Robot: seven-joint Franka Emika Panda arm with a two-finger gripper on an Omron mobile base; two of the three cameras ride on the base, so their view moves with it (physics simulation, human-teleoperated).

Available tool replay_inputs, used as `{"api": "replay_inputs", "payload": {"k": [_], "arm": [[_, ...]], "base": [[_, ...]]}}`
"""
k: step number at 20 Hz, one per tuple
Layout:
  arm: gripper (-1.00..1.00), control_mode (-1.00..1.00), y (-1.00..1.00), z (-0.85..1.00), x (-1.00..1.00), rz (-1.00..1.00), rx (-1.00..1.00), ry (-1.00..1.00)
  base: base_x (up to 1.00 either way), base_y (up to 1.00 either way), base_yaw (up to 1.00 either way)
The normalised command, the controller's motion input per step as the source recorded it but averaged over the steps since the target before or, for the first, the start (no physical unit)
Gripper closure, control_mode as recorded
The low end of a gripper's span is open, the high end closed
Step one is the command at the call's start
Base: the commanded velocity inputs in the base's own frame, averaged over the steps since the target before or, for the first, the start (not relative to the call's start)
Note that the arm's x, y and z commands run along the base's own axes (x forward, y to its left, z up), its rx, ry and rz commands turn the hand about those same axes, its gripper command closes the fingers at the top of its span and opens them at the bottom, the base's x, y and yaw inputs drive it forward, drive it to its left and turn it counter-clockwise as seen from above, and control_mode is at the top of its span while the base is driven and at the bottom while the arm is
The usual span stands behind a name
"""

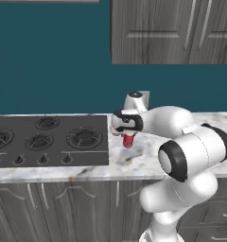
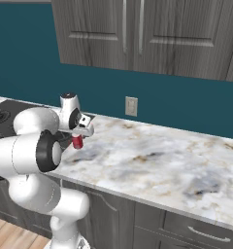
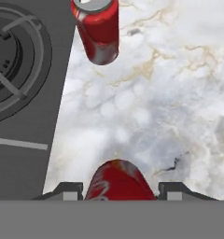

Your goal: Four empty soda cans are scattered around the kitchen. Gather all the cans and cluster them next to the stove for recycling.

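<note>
Red can (image 3: pixel 117 181) clamped between closed fingers (image 3: pixel 70 190), just right of stove (image 3: pixel 25 93): lower straight, set upright beside standing can (image 3: pixel 97 29), clear of stove edge.

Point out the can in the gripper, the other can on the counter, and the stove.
held can (image 3: pixel 119 181), hand view, red side between the fingertips
standing can (image 3: pixel 97 30), hand view, red side
stove (image 1: pixel 49 137), left base view, dark top between burners
</note>
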Motion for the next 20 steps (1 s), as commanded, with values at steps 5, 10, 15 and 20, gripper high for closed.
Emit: {"api": "replay_inputs", "payload": {"k": [5, 10, 15, 20], "arm": [[1.00, -1.00, 0.10, -0.22, 0.26, 0.08, 0.00, 0.05], [1.00, -1.00, 0.08, -0.19, 0.36, 0.06, 0.00, 0.07], [1.00, -1.00, 0.15, -0.09, 0.42, 0.05, 0.00, 0.06], [1.00, -1.00, 0.16, -0.18, 0.33, 0.05, 0.00, 0.08]], "base": [[0.00, 0.00, 0.00], [0.00, 0.00, 0.00], [0.00, 0.00, 0.00], [0.00, 0.00, 0.00]]}}
